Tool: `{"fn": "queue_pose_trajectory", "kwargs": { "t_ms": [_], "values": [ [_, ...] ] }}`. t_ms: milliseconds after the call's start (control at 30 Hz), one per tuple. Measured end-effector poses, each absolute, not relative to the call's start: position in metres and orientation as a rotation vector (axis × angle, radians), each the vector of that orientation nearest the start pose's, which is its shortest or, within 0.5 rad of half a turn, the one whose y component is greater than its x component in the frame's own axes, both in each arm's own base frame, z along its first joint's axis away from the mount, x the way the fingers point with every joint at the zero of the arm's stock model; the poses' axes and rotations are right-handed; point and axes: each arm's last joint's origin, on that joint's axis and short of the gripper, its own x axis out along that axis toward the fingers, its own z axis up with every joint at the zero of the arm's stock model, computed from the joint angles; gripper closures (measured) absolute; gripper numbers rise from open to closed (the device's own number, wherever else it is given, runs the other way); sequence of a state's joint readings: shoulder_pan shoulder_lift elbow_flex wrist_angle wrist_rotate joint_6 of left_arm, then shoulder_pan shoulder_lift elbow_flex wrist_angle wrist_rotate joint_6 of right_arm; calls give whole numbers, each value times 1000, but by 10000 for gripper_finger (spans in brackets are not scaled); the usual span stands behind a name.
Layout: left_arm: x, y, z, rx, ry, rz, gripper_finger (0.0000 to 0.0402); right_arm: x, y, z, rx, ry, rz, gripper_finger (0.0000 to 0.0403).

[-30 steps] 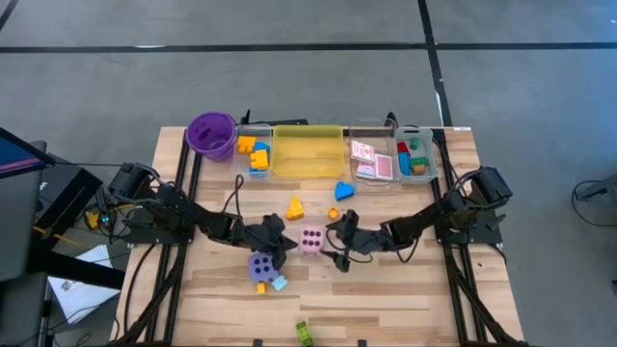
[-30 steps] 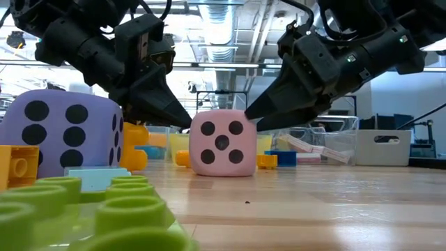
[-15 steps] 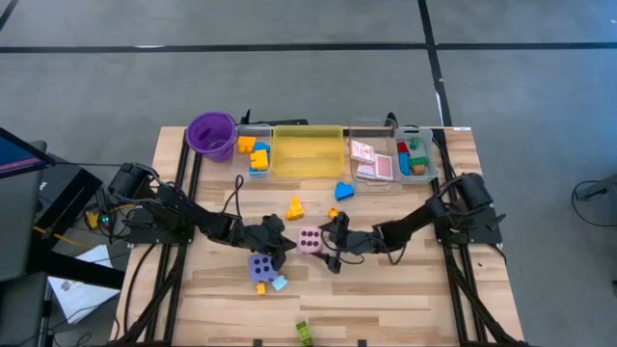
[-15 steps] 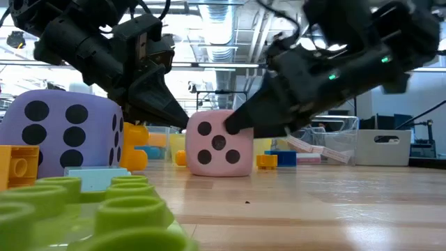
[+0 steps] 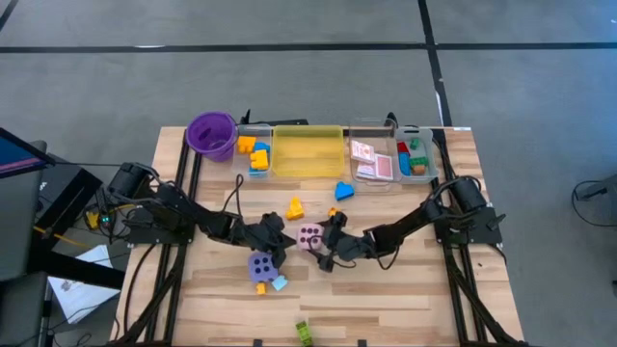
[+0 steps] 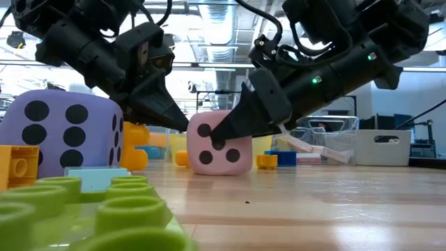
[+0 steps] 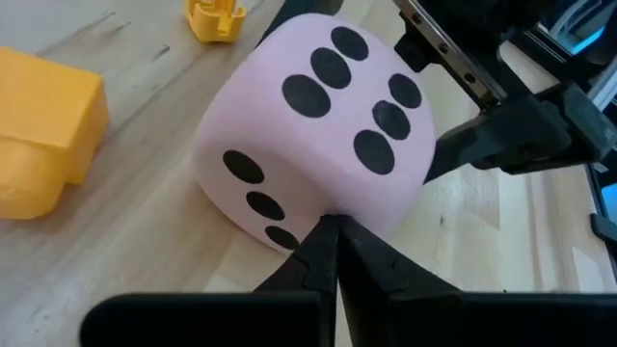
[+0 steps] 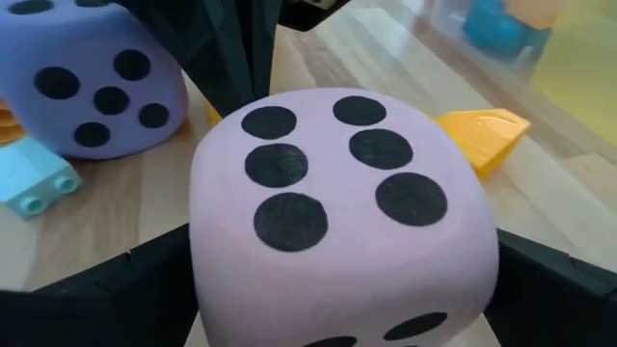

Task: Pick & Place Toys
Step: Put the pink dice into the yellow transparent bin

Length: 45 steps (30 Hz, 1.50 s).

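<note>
I am reaching the right gripper (image 5: 322,249) low across the table centre, its fingers spread wide around the pink die (image 5: 310,236), one on either side, not yet squeezing. The left gripper (image 5: 286,245) is sitting pinched shut, its tip against the die's left face. Since a second ago the right arm has slid leftward, enclosing the die.

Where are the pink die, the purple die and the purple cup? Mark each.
pink die (image 5: 310,236), high view, top face.
purple die (image 5: 260,265), high view, top face.
purple cup (image 5: 197,143), high view, rim.
</note>
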State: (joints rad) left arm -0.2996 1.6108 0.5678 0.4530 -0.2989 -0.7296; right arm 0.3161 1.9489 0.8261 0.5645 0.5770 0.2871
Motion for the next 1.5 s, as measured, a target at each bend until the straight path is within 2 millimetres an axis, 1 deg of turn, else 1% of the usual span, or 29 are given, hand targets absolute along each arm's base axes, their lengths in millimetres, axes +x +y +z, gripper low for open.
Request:
{"fn": "queue_pose_trajectory", "kwargs": {
  "t_ms": [100, 267, 367, 433, 600, 767, 900, 1033, 1167, 1267, 1333, 1400, 1500],
  "values": [
    [275, -76, 133, -536, 535, 199, 402, 342, 96, 103, 29, 481, -327, 2],
    [273, -77, 135, -473, 554, 144, 402, 342, 94, 105, 33, 499, -330, 2],
    [271, -74, 145, -451, 528, 128, 402, 339, 95, 110, 13, 501, -325, 3],
    [271, -71, 156, -448, 483, 121, 402, 337, 95, 119, 1, 481, -350, 3],
    [262, -63, 188, -383, 382, 91, 402, 332, 97, 151, -32, 390, -418, 3],
    [251, -53, 215, -311, 286, 86, 402, 325, 91, 184, -33, 286, -533, 3],
    [243, -43, 232, -227, 209, 164, 402, 316, 78, 205, -44, 225, -716, 3],
    [237, -32, 241, -105, 168, 259, 402, 306, 62, 226, -51, 148, -962, 3],
    [236, -21, 245, -9, 159, 327, 402, 296, 44, 238, -85, 117, -1190, 3],
    [236, -12, 245, 24, 169, 362, 402, 291, 29, 240, -133, 135, -1307, 3],
    [236, -5, 244, 45, 184, 386, 402, 293, 19, 240, -125, 143, -1315, 3],
    [236, 1, 242, 64, 205, 413, 402, 296, 8, 239, -88, 162, -1247, 3],
    [235, 13, 241, 73, 225, 461, 402, 304, -17, 233, 10, 198, -1107, 3]
  ]
}}
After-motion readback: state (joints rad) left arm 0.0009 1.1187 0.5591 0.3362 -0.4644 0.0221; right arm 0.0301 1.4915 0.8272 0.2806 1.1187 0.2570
